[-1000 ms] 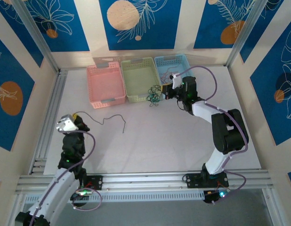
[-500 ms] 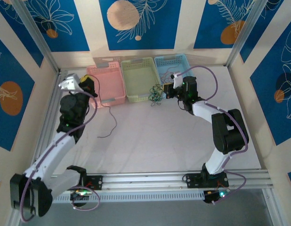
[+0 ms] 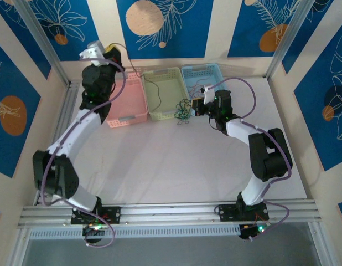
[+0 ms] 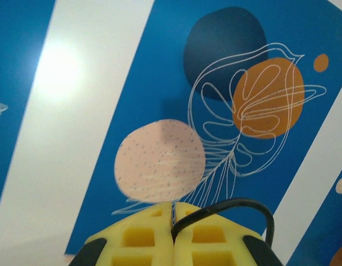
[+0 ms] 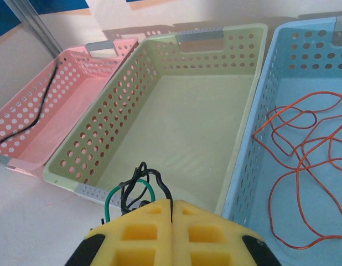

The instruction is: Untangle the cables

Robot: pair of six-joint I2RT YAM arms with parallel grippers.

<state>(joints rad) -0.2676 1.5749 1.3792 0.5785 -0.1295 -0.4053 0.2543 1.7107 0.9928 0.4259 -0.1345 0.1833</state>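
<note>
Left fingers [image 4: 139, 239] are pinching a dark cable [image 4: 232, 201], right fingers [image 5: 144, 228] clamping the clump [image 5: 139, 185]; right wrist's catching orange cable [image 5: 293, 113] lying in blue basket [image 5: 254, 138].

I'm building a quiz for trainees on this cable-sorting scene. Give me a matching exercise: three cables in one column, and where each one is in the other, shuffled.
1 orange cable
2 green-and-dark clump
3 single dark cable

A pinched in the left fingers
B lying in the blue basket
C at the right fingers, near the green basket

Pairs: 1-B, 2-C, 3-A
</note>
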